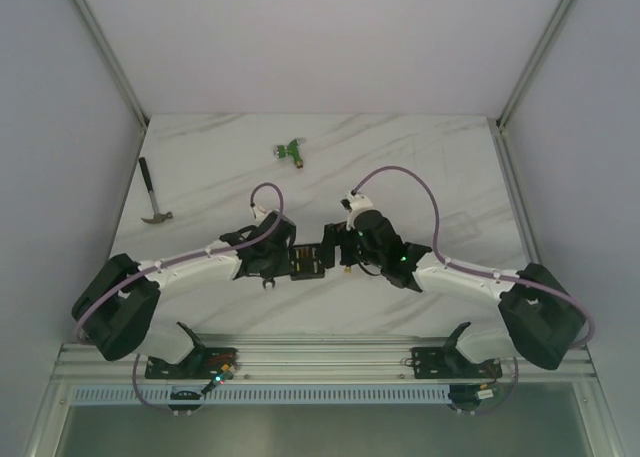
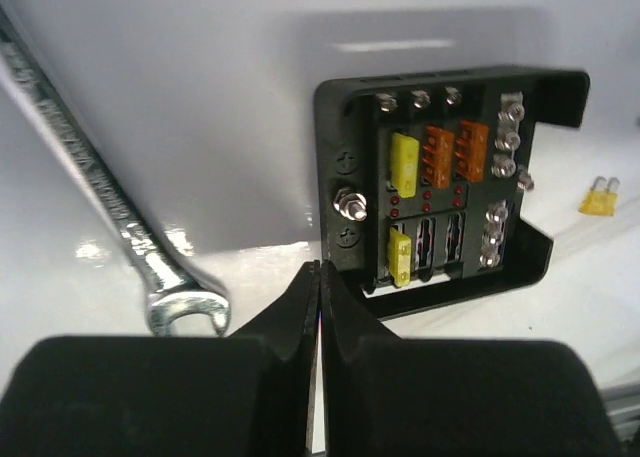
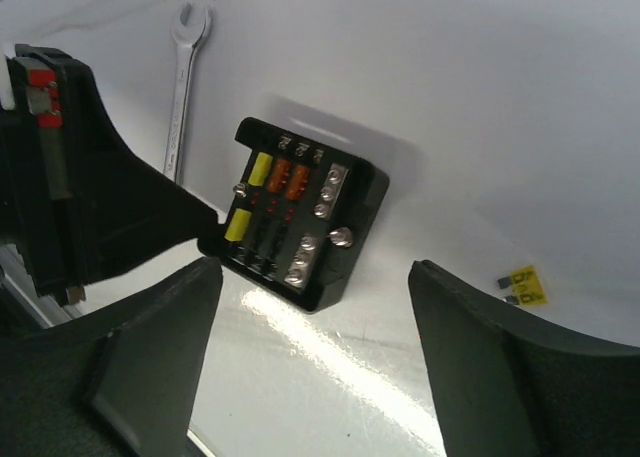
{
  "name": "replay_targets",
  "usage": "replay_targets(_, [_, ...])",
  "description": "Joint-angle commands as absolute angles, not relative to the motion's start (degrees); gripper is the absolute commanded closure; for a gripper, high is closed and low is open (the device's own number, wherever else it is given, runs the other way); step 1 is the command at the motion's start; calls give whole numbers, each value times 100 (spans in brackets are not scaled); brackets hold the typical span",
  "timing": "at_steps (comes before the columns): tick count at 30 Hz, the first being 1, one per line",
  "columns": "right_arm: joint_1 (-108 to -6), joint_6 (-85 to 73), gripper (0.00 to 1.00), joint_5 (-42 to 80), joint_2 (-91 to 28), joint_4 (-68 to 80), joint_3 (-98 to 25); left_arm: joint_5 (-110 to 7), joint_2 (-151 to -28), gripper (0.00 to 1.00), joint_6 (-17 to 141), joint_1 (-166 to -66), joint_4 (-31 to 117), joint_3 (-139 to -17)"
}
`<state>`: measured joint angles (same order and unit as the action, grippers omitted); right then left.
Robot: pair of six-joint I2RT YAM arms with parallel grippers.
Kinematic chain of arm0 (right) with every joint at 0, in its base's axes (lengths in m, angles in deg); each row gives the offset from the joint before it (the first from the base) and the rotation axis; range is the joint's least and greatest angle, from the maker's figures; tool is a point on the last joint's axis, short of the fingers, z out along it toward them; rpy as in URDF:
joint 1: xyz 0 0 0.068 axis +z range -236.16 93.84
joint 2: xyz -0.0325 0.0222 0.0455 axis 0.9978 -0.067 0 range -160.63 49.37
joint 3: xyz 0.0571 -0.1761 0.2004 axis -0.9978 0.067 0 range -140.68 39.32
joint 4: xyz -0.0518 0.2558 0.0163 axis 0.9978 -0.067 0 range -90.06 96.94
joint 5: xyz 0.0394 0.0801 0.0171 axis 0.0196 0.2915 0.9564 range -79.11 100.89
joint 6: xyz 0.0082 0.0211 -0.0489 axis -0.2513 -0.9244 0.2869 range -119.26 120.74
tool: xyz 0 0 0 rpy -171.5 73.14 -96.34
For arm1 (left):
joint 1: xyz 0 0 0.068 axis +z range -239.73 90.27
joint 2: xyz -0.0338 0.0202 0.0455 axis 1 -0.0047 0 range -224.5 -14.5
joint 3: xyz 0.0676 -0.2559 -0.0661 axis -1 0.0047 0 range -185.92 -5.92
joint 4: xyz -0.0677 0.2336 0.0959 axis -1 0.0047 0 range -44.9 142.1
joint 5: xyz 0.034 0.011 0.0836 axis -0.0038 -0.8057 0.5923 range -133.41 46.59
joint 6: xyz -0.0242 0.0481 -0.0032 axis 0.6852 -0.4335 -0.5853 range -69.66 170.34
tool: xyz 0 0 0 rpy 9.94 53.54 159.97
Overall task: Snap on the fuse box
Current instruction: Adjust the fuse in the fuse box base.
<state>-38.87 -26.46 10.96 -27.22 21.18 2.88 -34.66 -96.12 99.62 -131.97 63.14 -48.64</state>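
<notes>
The fuse box lies flat on the white table between my two grippers. It is black and square, with yellow and orange fuses and silver screws showing in the left wrist view and the right wrist view. I cannot make out a clear lid on it. My left gripper is shut on nothing, its tips touching the box's near left corner; it also shows in the top view. My right gripper is open and empty, just short of the box's other side, and shows in the top view.
A silver wrench lies left of the box and shows in the right wrist view. A loose yellow fuse lies to the box's right. A green connector and a hammer lie further back.
</notes>
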Motion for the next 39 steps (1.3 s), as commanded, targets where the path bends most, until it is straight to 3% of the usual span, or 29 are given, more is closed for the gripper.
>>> replay_targets(1, [-3758,-2536,21,1350,-3044,1418,-246,-3836,-9750,93,10039,-13326,5832,-4835])
replay_targets(7, [-3602,-2538,40,1445,-3644,595,-964,-4164,-9687,92,10228,-13350,5207,-4615])
replay_targets(15, [-3380,-2469,60,1412,-4334,-198,-1797,-3971,-9089,71,10318,-13132,5048,-4248])
replay_targets(21, [-3298,-2515,72,1327,-4694,-526,-2200,-4000,-8815,68,10299,-12919,4931,-3962])
replay_targets(39, [-3215,-2571,96,1186,-5120,-798,-2503,-4508,-8895,62,10373,-12836,4427,-3826])
